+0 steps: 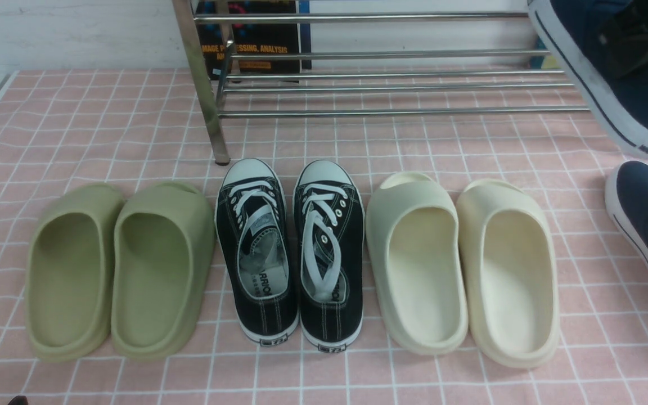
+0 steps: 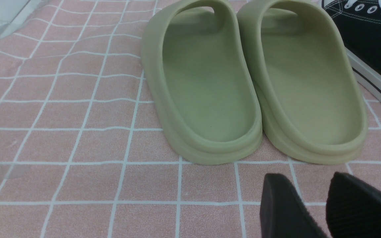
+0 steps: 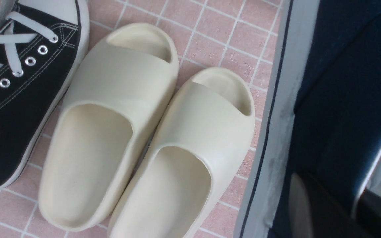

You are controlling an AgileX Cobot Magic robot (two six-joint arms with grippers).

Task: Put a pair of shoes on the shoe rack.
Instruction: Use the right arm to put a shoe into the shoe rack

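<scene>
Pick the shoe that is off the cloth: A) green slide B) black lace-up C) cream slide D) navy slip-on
D: one navy slip-on hangs tilted by the shoe rack, held by the right fingers; its mate lies on the cloth.

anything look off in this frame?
One navy shoe hangs tilted in the right end effector near the rack, split from the other navy shoe, which lies angled on the cloth at the right edge. Green slides, black sneakers and cream slides sit in a neat row.
</scene>
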